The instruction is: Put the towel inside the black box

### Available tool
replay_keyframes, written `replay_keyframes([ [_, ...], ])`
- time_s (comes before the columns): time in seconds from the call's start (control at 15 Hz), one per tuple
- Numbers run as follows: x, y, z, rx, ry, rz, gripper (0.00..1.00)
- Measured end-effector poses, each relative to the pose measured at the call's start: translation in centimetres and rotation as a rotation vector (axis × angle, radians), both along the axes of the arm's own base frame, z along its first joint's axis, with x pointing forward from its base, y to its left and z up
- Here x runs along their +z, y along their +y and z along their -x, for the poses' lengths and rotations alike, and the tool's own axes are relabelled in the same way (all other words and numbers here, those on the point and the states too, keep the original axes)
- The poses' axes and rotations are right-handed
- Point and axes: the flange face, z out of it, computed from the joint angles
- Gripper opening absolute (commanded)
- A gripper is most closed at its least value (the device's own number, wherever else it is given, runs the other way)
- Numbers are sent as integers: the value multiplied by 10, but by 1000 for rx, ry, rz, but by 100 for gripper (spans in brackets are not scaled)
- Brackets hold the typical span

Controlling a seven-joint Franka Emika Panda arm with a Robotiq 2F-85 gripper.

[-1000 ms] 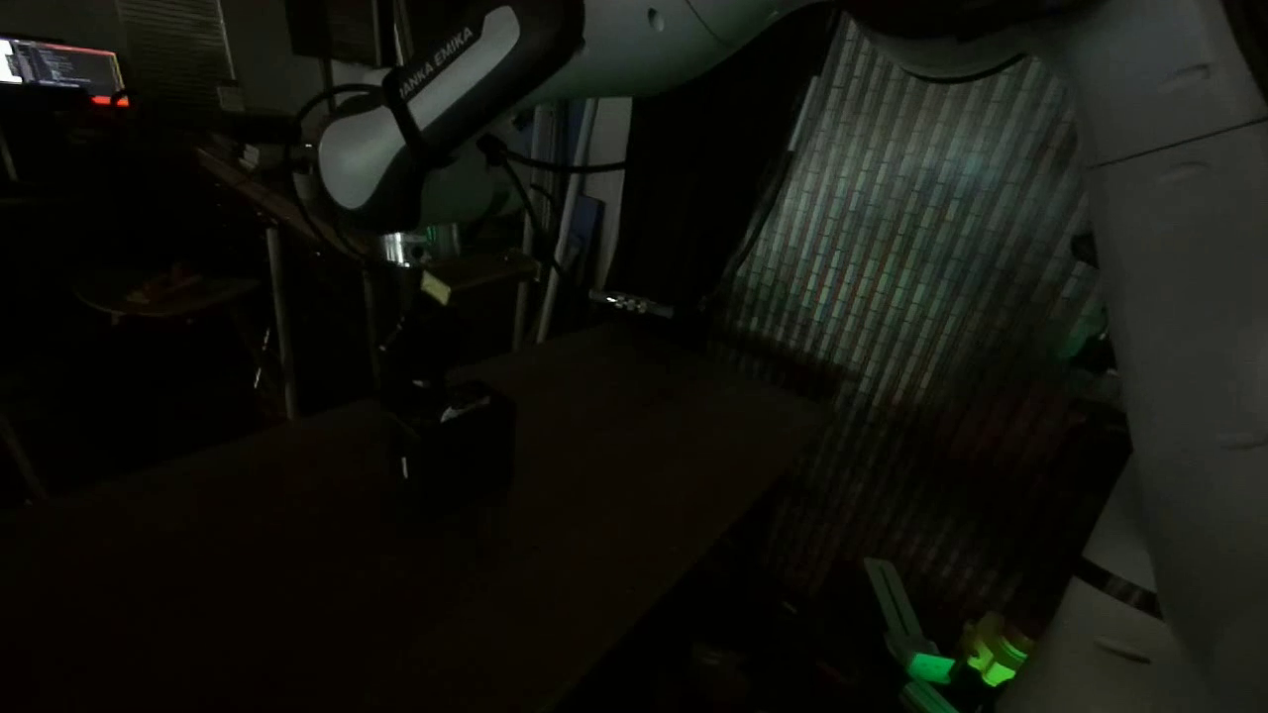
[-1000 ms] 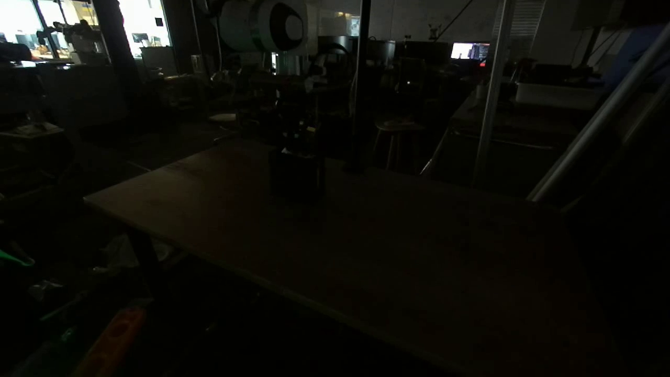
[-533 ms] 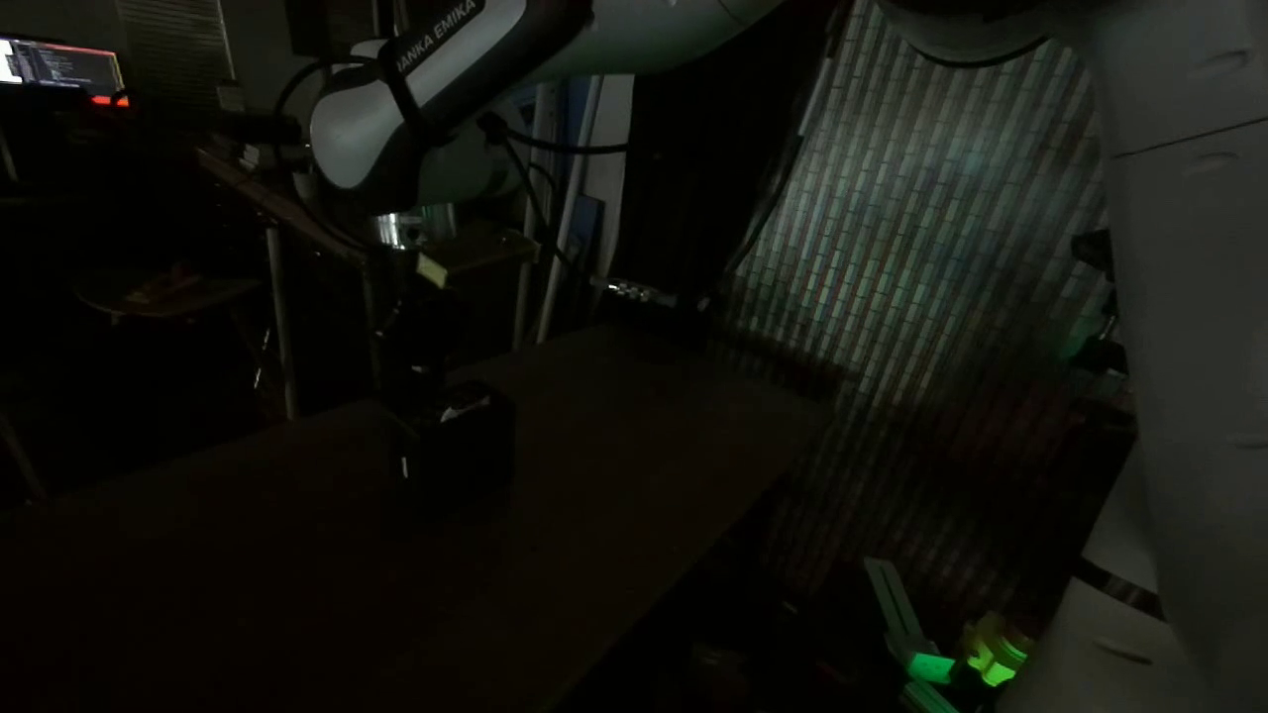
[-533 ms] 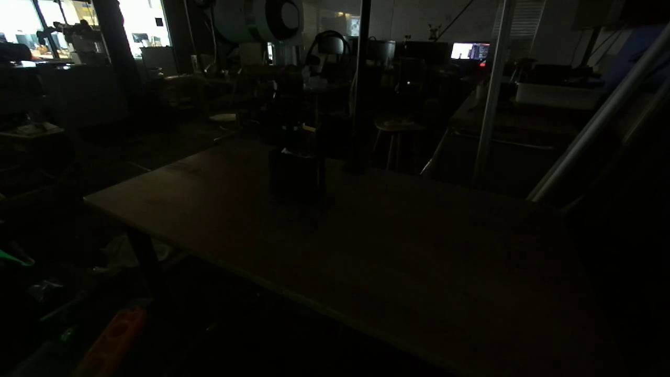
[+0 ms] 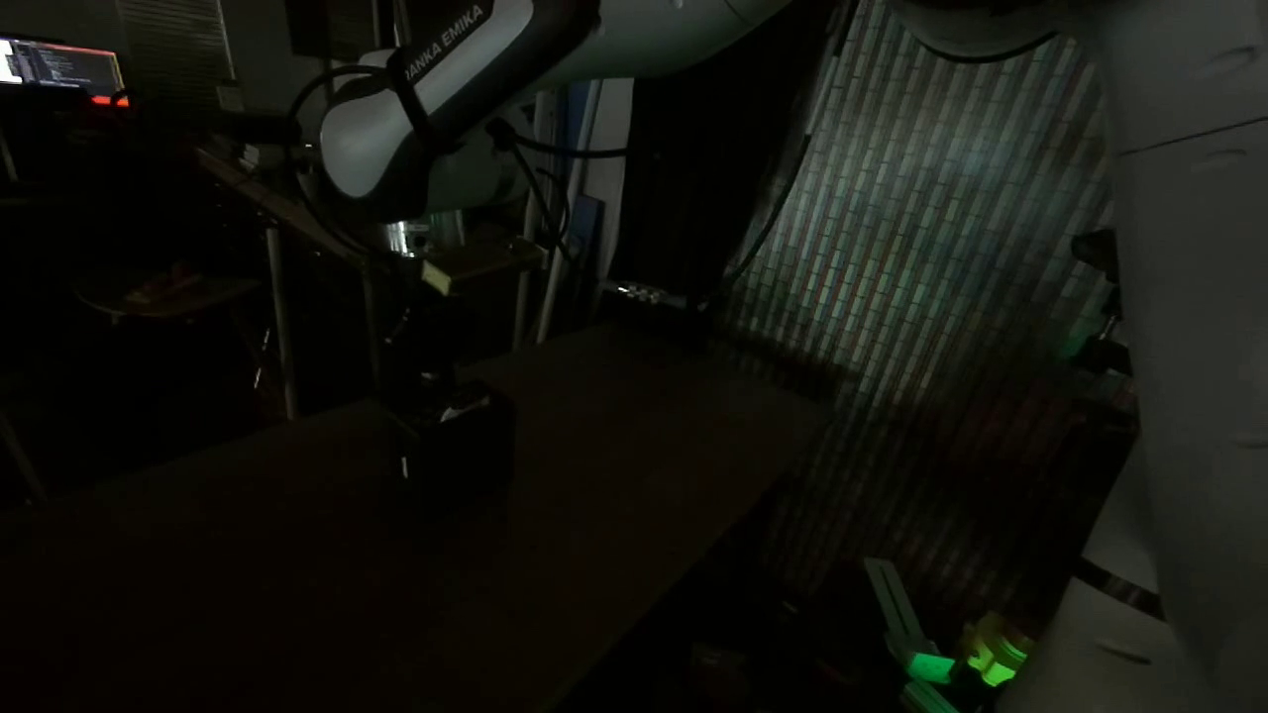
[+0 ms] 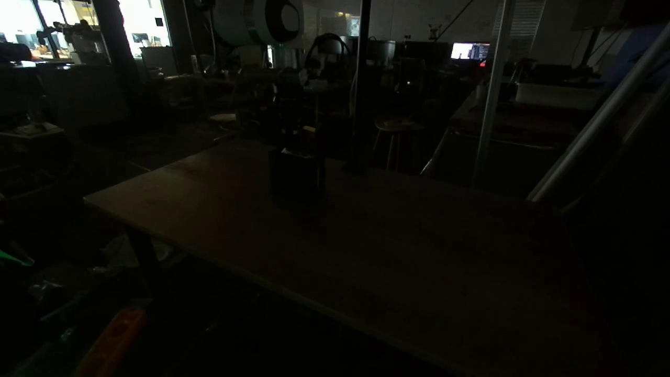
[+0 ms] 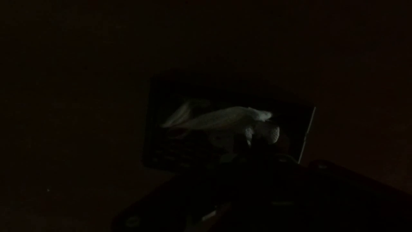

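The scene is very dark. The black box [image 5: 456, 460] stands open-topped on the table in both exterior views [image 6: 297, 180]; its thin bright rim shows in the wrist view [image 7: 308, 132]. A whitish towel [image 7: 222, 118] lies crumpled inside the box, with a pale bit showing at the opening in both exterior views [image 5: 466, 408] [image 6: 298, 153]. My gripper [image 7: 254, 148] points down over the box opening, close to the towel's right end in the wrist view. Its fingers are almost black, so I cannot tell whether they are apart or touch the towel.
The brown table [image 5: 634, 465] extends around the box in both exterior views [image 6: 419, 262]. A stool [image 6: 399, 126] and metal poles [image 6: 489, 104] stand beyond the table. A patterned curtain [image 5: 921, 248] hangs near the arm's base. An orange part [image 6: 112, 335] lies low at the front.
My arm has risen slightly from a second ago, then come down a little and shifted slightly right in an exterior view. The box and the visible bit of towel have not moved.
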Motion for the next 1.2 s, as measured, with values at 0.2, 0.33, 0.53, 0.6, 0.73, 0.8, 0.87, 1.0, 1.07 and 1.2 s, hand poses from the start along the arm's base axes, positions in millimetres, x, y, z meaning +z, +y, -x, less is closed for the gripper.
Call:
replay_keyframes([
  [0.2, -3, -1, 9, -15, 15, 3, 12],
  [0.33, -5, -1, 15, -21, 23, 5, 12],
  [0.53, -6, 0, 23, -22, 33, 7, 12],
  [0.6, -7, 2, 25, -20, 36, 8, 12],
  [0.73, -8, 4, 26, -16, 37, 7, 12],
  [0.8, -9, 6, 26, -13, 35, 7, 12],
  [0.87, -9, 7, 26, -12, 32, 6, 12],
  [1.0, -9, 7, 26, -11, 26, 5, 12],
  [1.07, -9, 7, 26, -11, 23, 4, 12],
  [1.2, -8, 7, 25, -11, 16, 3, 12],
])
